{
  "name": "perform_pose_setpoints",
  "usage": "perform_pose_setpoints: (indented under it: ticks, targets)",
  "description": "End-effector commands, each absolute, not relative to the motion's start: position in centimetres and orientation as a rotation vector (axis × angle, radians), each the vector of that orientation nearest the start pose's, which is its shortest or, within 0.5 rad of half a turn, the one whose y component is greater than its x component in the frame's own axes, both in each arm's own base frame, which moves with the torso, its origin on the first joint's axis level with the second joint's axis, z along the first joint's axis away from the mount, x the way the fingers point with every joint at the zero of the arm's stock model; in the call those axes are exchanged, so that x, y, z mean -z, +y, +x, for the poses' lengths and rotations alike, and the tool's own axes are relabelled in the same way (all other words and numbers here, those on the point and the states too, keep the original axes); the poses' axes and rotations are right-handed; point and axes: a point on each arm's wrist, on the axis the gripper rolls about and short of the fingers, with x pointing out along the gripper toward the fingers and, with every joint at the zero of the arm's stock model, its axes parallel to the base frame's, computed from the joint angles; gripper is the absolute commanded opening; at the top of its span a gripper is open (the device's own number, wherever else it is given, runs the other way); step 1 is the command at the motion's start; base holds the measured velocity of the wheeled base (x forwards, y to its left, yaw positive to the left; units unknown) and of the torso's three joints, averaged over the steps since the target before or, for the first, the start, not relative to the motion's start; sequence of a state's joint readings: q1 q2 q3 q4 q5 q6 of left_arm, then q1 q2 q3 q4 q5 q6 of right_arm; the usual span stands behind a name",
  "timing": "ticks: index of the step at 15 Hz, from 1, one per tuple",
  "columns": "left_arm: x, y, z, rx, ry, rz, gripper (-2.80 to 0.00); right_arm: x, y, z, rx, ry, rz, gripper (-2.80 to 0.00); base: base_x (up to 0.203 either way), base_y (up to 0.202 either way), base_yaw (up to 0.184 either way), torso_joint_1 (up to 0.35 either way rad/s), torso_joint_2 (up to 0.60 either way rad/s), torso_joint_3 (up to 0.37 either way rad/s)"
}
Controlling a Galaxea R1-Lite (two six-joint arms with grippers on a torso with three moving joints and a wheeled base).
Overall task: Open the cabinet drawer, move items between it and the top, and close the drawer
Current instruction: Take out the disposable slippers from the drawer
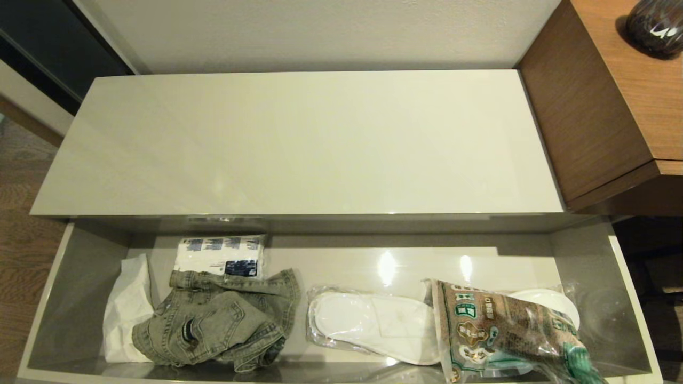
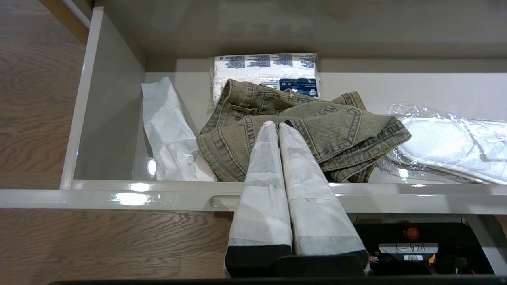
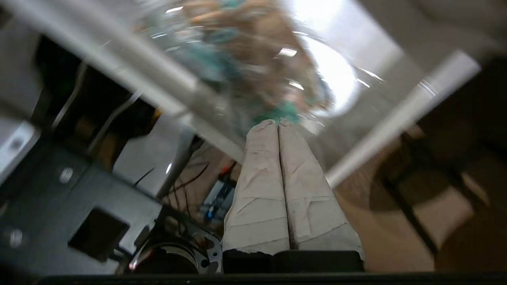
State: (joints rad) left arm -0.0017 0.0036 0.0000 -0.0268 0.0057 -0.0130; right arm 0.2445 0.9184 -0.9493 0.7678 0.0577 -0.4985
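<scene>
The cabinet drawer (image 1: 44, 298) stands pulled out below the top (image 1: 299, 144), which carries nothing. Inside lie the olive-grey denim shorts (image 1: 224, 320) at the left and the clear pack of white slippers (image 1: 373, 325) in the middle. Neither gripper shows in the head view. In the left wrist view my left gripper (image 2: 277, 123) is shut and empty; it hangs over the drawer's front rim (image 2: 119, 194), pointing at the shorts (image 2: 340, 126), with the slippers (image 2: 447, 146) beside them. My right gripper (image 3: 278, 120) is shut, its tips close to the snack bag's green corner.
A brown-green snack bag (image 1: 491, 330) lies over the slipper pack's right end. A white-and-blue tissue pack (image 1: 221, 256) and crumpled white paper (image 1: 128, 309) sit at the drawer's left. A taller wood-grain desk (image 1: 597, 106) with a dark vase (image 1: 656, 24) borders the right.
</scene>
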Motion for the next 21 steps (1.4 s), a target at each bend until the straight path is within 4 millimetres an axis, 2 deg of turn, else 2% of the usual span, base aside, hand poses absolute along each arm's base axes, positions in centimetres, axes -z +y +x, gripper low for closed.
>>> perform_pose_setpoints:
  ticks: [1,3,5,10,12,16,21]
  targets:
    - [-7.8,0.0,-2.2,-0.004,-0.023,-0.014,-2.8,-23.5,3.9,9.4,-0.632,0.762,-0.614,-2.8,0.0,0.0,0.0,0.0,0.0,0.0]
    - [-7.8,0.0,-2.2,-0.004,-0.023,-0.014,-2.8,-22.3,5.3,11.7,-0.674,0.802,-0.636,-2.8,0.0,0.0,0.0,0.0,0.0,0.0]
    - [-7.8,0.0,-2.2,-0.004,-0.023,-0.014,-2.8,-20.1,6.8,13.9,-0.692,0.774,-0.663,-2.8,0.0,0.0,0.0,0.0,0.0,0.0]
    - [-7.8,0.0,-2.2,-0.004,-0.023,-0.014,-2.8,-15.1,10.5,17.1,-0.719,0.741,-0.738,-2.8,0.0,0.0,0.0,0.0,0.0,0.0]
    - [-7.8,0.0,-2.2,-0.004,-0.023,-0.014,-2.8,-13.4,11.7,18.3,-0.681,0.71,-0.767,-2.8,0.0,0.0,0.0,0.0,0.0,0.0]
    - [-7.8,0.0,-2.2,-0.004,-0.023,-0.014,-2.8,-10.7,14.1,17.9,-0.7,0.724,-0.824,-2.8,0.0,0.0,0.0,0.0,0.0,0.0]
    - [-7.8,0.0,-2.2,-0.004,-0.023,-0.014,-2.8,-9.3,15.4,18.7,-0.681,0.741,-0.763,-2.8,0.0,0.0,0.0,0.0,0.0,0.0]
